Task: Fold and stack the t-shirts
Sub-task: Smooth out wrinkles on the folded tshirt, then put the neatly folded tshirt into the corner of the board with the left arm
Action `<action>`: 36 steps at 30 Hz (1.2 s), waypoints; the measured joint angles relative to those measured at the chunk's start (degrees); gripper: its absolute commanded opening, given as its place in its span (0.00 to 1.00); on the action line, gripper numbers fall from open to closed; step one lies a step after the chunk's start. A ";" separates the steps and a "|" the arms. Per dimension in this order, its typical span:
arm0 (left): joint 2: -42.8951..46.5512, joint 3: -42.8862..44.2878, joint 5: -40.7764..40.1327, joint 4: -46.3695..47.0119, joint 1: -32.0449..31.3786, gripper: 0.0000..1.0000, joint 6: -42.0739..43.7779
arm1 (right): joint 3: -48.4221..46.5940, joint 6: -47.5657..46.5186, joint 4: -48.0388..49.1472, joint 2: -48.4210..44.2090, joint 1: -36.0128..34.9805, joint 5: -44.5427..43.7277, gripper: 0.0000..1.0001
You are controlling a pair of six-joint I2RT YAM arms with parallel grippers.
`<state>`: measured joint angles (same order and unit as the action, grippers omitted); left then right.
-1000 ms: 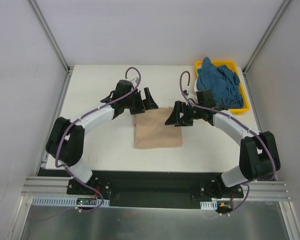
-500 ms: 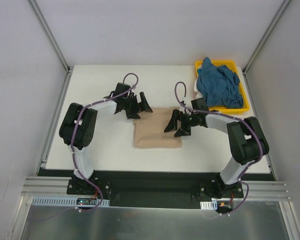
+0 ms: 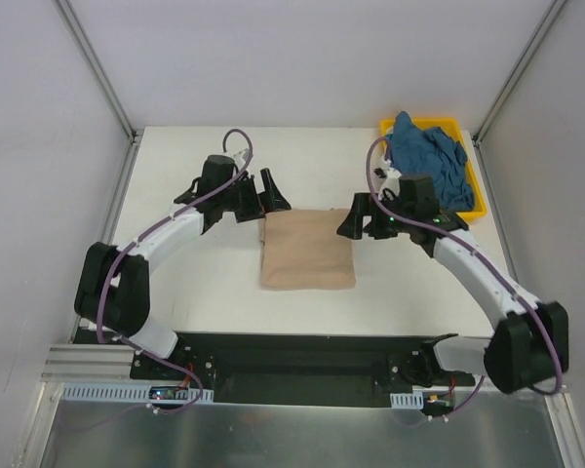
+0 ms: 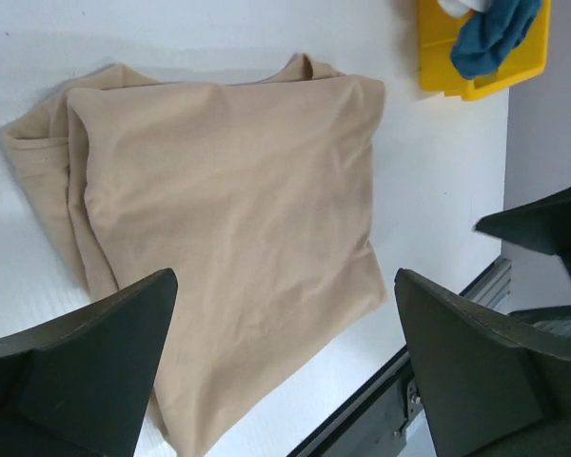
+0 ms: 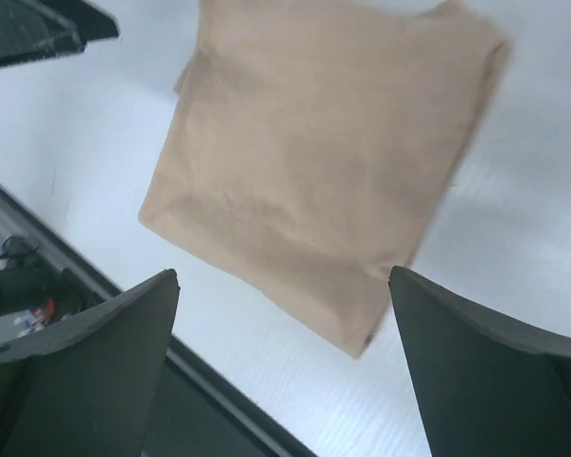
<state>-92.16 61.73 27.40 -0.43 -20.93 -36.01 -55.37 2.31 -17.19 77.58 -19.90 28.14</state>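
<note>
The tan-beige t-shirt [image 3: 307, 250] lies folded into a flat square on the white table, also seen in the left wrist view [image 4: 238, 219] and the right wrist view [image 5: 328, 162]. The teal-blue t-shirt [image 3: 427, 164] sits crumpled in the yellow tray [image 3: 475, 207] at the back right; a bit of it shows in the left wrist view [image 4: 495, 33]. My left gripper [image 3: 269, 194] is open and empty, above the table just behind the folded shirt's back left corner. My right gripper [image 3: 356, 219] is open and empty, just off the shirt's back right corner.
The yellow tray [image 4: 485, 81] stands against the table's right edge. Metal frame posts rise at the back corners. A black rail [image 3: 302, 356] runs along the near edge between the arm bases.
Both grippers have lifted off the folded tan shirt and drawn back and outward, the left to the back left, the right to the right. The shirt has stayed in place.
</note>
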 measured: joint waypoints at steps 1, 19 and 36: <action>2.58 -1.18 -0.85 -0.15 0.00 0.99 0.46 | 0.50 -0.50 -0.42 -3.67 0.00 -2.43 0.96; -11.72 -1.29 -5.55 -5.86 -0.09 0.26 2.80 | 7.58 -4.52 -11.19 -28.04 0.68 -28.76 0.96; -13.70 4.59 -20.33 -12.11 0.20 0.00 10.01 | 8.09 -5.73 -12.26 -28.02 0.68 -31.30 0.96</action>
<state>-105.86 66.32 7.07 -12.53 -20.73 -26.00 -47.29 -3.42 -29.45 49.56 -19.22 -3.16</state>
